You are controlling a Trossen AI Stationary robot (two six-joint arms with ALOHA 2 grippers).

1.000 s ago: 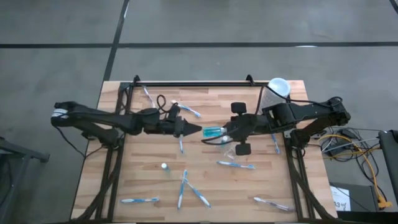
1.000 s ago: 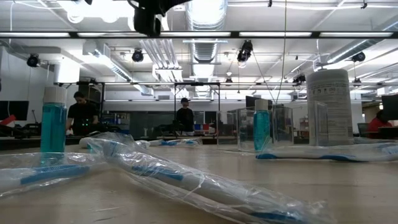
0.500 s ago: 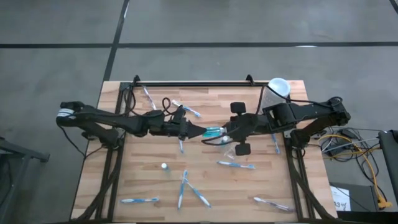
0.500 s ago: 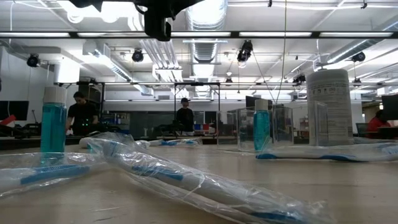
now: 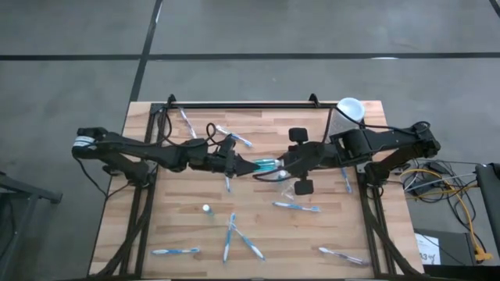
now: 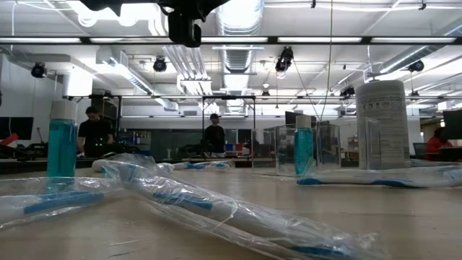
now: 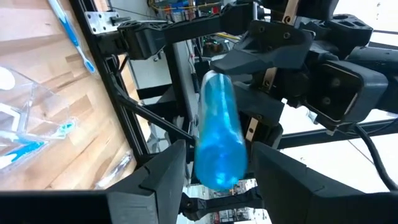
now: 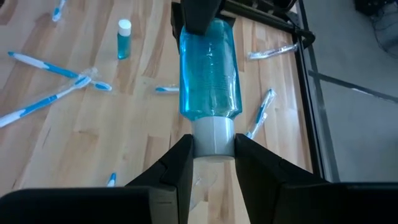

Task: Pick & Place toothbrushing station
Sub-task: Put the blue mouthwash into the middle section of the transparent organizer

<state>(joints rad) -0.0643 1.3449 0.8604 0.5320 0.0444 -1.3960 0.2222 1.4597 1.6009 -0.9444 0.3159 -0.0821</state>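
Note:
A small blue tube (image 5: 266, 165) with a white cap hangs level above the table's middle, between my two grippers. My right gripper (image 5: 280, 165) is shut on its cap end. My left gripper (image 5: 251, 165) is open, and its fingers (image 7: 165, 177) stand on either side of the tube's base end (image 7: 216, 171) with a thin gap showing. Another small tube (image 5: 206, 209) stands on its base on the table. Several wrapped blue-and-white toothbrushes (image 5: 296, 207) lie flat around it. A clear box stands on the table by my right gripper. My right gripper pinches the tube's white cap (image 8: 212, 138) between its two fingers (image 8: 180, 165). The fingers come slanting down from the table's right side to the tube. The tube sticks out level beyond them toward my left gripper, lifted clear of the table.
A tall white cylinder (image 5: 351, 109) and a clear box (image 5: 337, 123) stand at the far right corner. A black bar (image 5: 242, 104) runs along the far edge. More toothbrushes lie at the near edge (image 5: 176, 251) (image 5: 341, 254) and far left (image 5: 186, 121).
My left gripper has gone toward the table's right edge, up to the tube, and its fingers now flank the tube's base end. My right gripper and the tube have stayed where they were.

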